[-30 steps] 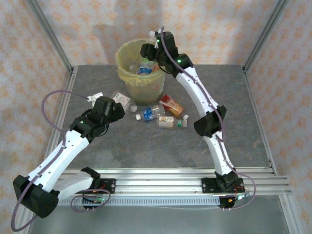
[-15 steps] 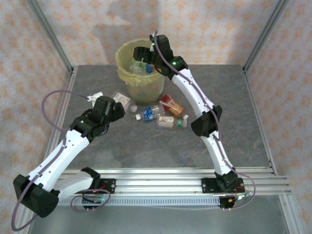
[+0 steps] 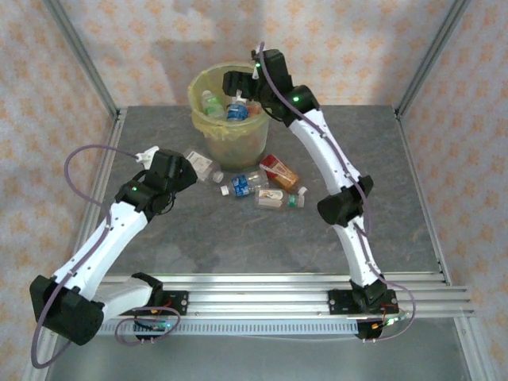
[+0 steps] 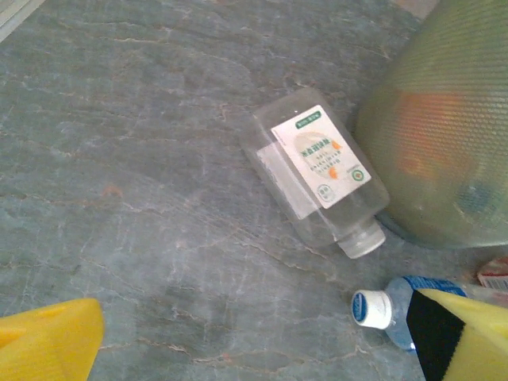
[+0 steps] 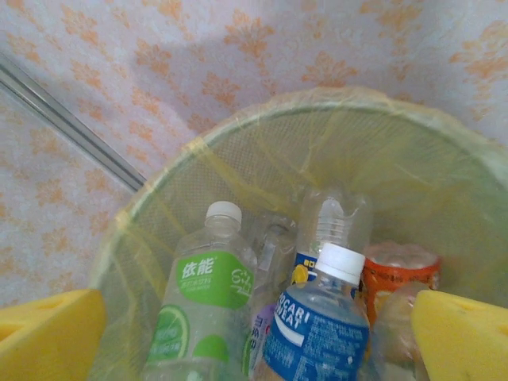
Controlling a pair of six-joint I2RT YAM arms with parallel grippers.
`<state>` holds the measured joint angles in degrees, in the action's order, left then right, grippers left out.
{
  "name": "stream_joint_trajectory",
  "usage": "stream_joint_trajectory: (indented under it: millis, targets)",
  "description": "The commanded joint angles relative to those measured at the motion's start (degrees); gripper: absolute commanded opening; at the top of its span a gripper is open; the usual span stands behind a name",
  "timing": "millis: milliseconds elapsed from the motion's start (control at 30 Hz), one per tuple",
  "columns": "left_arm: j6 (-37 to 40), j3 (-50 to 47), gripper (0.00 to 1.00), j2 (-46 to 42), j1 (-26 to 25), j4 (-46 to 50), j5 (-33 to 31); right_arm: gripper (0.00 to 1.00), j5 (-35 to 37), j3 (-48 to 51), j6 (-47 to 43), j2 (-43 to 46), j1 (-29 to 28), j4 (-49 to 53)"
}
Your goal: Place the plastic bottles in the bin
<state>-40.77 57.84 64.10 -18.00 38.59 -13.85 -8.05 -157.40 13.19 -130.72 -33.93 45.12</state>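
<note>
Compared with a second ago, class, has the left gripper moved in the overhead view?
Yes, slightly. Judged against the fixed bin, the left gripper has shifted a little left and up the picture, toward the far side.

top external: high at the near edge, down over the whole table (image 3: 238, 238)
left wrist: close over the table, beside the bin (image 4: 444, 119)
right wrist: close, down into the bin (image 5: 413, 182)
shared: bin (image 3: 238, 143)

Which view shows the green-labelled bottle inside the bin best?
Right wrist: the green-labelled bottle is close, white cap and label clear. Top external shows it tiny inside the bin; left wrist catches the bin's wall from outside.
</note>
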Motion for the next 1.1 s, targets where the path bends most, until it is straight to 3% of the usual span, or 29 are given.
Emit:
stream_joint_trajectory:
  millis: [0,200,433,567,767,1067]
  targets:
    - [-2.0,1.8,1.00,2.2,1.8,-2.4,1.2,0.99,4.6,-1.5,-0.3,6.1,0.2,6.7]
    - [-4.0,2.4,1.00,9.0,5.7,-7.8,6.5,0.99,12.9,6.7,1.6,13.3,0.2,14.0]
    - [-8.0,1.8,1.00,16.5,8.3,-13.6,11.3,0.99,18.5,43.9,3.1,34.5,0.2,-2.0]
    - [-10.2,0.8,1.00,19.5,8.2,-17.1,13.6,0.99,22.0,56.2,5.4,42.5,0.5,-3.7]
    - [-13.2,1.4,1.00,24.1,8.2,-20.2,13.9,0.99,22.5,68.1,8.8,49.9,1.0,-4.9]
    - [-13.4,6.5,1.00,31.9,8.2,-21.5,13.1,0.99,22.3,74.3,11.1,53.8,1.0,-4.2]
